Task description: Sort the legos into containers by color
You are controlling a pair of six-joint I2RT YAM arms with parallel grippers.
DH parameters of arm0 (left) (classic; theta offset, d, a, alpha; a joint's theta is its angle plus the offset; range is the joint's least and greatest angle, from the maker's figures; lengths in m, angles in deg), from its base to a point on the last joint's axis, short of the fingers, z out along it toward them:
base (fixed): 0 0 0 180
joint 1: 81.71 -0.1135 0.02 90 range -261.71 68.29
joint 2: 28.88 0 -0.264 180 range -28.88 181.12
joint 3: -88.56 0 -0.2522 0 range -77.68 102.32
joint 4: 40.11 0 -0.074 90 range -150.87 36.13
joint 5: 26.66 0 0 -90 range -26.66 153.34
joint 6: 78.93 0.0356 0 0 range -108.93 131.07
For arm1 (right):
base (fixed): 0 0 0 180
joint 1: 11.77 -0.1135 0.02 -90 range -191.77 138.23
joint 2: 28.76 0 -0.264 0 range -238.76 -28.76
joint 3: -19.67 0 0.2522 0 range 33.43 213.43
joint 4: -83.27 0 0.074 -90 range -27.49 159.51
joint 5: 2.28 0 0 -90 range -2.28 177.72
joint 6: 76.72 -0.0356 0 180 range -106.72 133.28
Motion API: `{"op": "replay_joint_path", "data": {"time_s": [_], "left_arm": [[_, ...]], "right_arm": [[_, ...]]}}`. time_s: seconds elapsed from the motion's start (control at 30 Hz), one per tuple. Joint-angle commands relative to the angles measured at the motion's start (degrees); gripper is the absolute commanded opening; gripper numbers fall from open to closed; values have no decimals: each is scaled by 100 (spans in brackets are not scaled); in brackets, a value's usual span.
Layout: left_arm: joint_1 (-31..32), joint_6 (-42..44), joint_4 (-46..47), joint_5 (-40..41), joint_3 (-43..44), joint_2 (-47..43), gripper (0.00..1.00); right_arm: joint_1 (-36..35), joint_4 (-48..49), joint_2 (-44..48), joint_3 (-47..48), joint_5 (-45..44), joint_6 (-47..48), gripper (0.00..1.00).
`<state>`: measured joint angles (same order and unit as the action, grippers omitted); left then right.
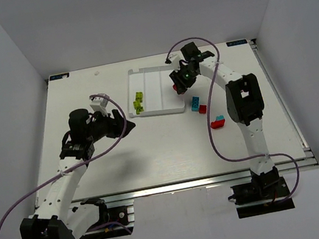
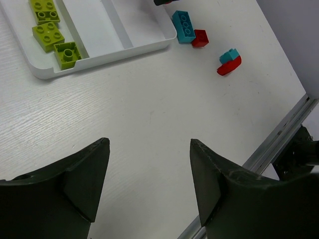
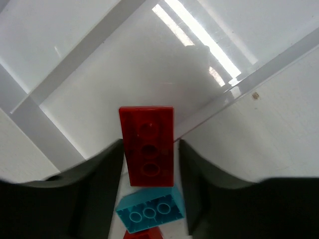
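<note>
Right gripper (image 3: 149, 145) is clamped on a red brick (image 3: 146, 124), one finger on each long side, underside facing the wrist camera. It hangs over the near right corner of the white tray (image 1: 155, 92), above the right-hand compartment; can't tell whether the brick touches the tray floor. Left gripper (image 2: 149, 149) has its jaws apart with nothing between them, above bare table (image 1: 153, 151) just off the tray's near left corner. The tray has three long compartments: the left one holds three yellow-green bricks (image 2: 48, 35) in a row, two with studs up and the nearest one upside down, while the middle one shows only white floor. Loose on the table just beside the tray's near right corner are a cyan brick (image 2: 183, 26) and a small red brick (image 2: 200, 38), touching or nearly so. Nearer the right arm's base is a cyan-and-red pair (image 2: 229, 62), the two pieces pressed together; can't tell if they're clipped. In the right wrist view the cyan brick sits directly under the held red one, outside the tray wall.
</note>
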<state>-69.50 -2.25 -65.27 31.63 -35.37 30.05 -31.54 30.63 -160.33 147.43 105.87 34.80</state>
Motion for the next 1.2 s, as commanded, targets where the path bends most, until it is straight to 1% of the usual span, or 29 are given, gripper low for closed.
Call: {"op": "replay_joint_path", "data": {"time_s": [0.0, 0.1, 0.27, 0.33, 0.37, 0.4, 0.43, 0.47, 0.5, 0.53, 0.57, 0.63, 0.67, 0.73, 0.77, 0.83, 0.87, 0.9, 0.97, 1.0, 1.17], "left_arm": [[27, 58, 252, -406, -82, -66, 75], [27, 32, 366, -626, -108, -5, 75], [80, -39, 516, -898, -143, 188, 76], [80, -91, 568, -908, -152, 284, 75], [80, -100, 586, -969, -152, 320, 73], [80, -127, 647, -969, -161, 355, 68], [141, -223, 709, -987, -178, 408, 63], [202, -250, 744, -1039, -179, 530, 58], [203, -267, 744, -1118, -144, 609, 52], [299, -337, 744, -1110, -109, 697, 37], [422, -373, 762, -1110, -91, 855, 30], [571, -390, 718, -1066, 40, 1005, 20], [711, -373, 622, -1022, 93, 1093, 19], [827, -251, 534, -865, 172, 1129, 19], [905, -198, 490, -812, 173, 1137, 24], [906, -57, 340, -689, 156, 1094, 35], [958, -13, 279, -662, 147, 1067, 47], [959, 40, 174, -653, 147, 1024, 53], [1020, 102, 164, -583, 86, 892, 61], [1020, 84, 190, -574, 59, 831, 72], [1021, 84, 191, -504, 15, 663, 74]], "right_arm": [[0, 64, 79, 273, 145, -209, 59], [-9, 55, 149, 194, 215, -218, 73], [34, 256, 614, -228, 416, -323, 74], [52, 301, 921, -482, 426, -350, 70], [61, 371, 1062, -614, 356, -367, 67], [70, 467, 1385, -789, 303, -394, 63], [122, 555, 1554, -1235, 251, -455, 59], [175, 782, 1747, -1492, 207, -456, 51], [262, 872, 2097, -1747, 189, -473, 46], [289, 934, 2248, -1975, 197, -508, 39], [446, 943, 2397, -2343, 345, -526, 26], [544, 654, 2662, -2583, 635, -386, 24], [640, 331, 2750, -2749, 811, -168, 27], [729, 91, 2829, -2926, 979, 237, 42], [790, 3, 2864, -3127, 971, 622, 62], [869, -76, 2935, -3339, 954, 1010, 77], [913, -42, 2961, -3444, 849, 1151, 83], [913, -24, 2961, -3628, 822, 1449, 84], [905, 64, 2944, -3726, 734, 1679, 89], [905, 90, 2883, -3779, 725, 1854, 89], [861, 380, 2716, -3797, 646, 2084, 89]]}}
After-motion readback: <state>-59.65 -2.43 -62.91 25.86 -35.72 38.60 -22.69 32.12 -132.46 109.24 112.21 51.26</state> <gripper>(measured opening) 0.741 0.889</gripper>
